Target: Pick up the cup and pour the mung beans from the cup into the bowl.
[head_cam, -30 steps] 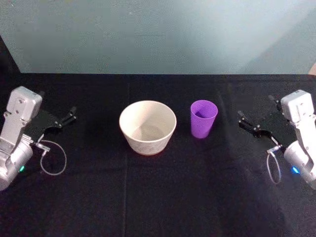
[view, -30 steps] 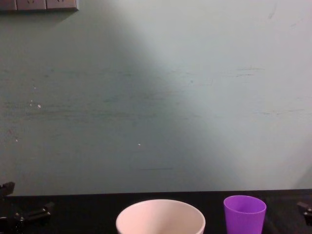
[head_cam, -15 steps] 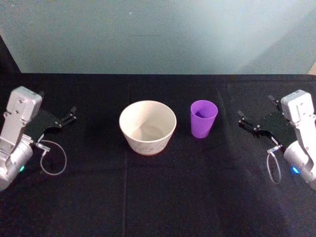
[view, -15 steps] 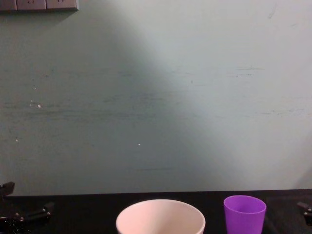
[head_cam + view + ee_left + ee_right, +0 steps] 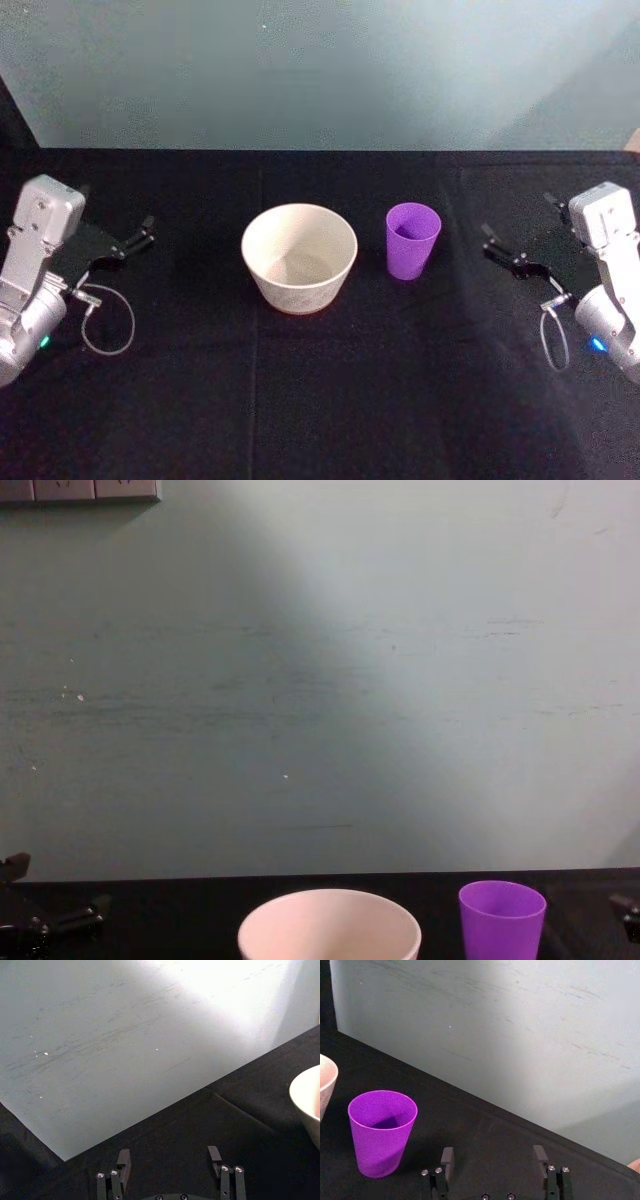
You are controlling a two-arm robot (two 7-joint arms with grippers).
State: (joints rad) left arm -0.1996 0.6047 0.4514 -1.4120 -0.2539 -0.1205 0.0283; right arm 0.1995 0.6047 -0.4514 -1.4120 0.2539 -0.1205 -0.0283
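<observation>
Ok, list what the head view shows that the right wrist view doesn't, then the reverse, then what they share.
Head view: the left claw, open and parked near the left edge of the table, and the whole round bowl. Right wrist view: a close look at the right claw, its fingers spread wide with nothing between them. Shared: the purple cup standing upright beside the bowl, not touching it.

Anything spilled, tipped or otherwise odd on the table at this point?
Nothing stands out. The cup and bowl stand upright and apart on the black cloth, with nothing spilled around them. The left gripper and right gripper sit open at the sides, clear of both.
</observation>
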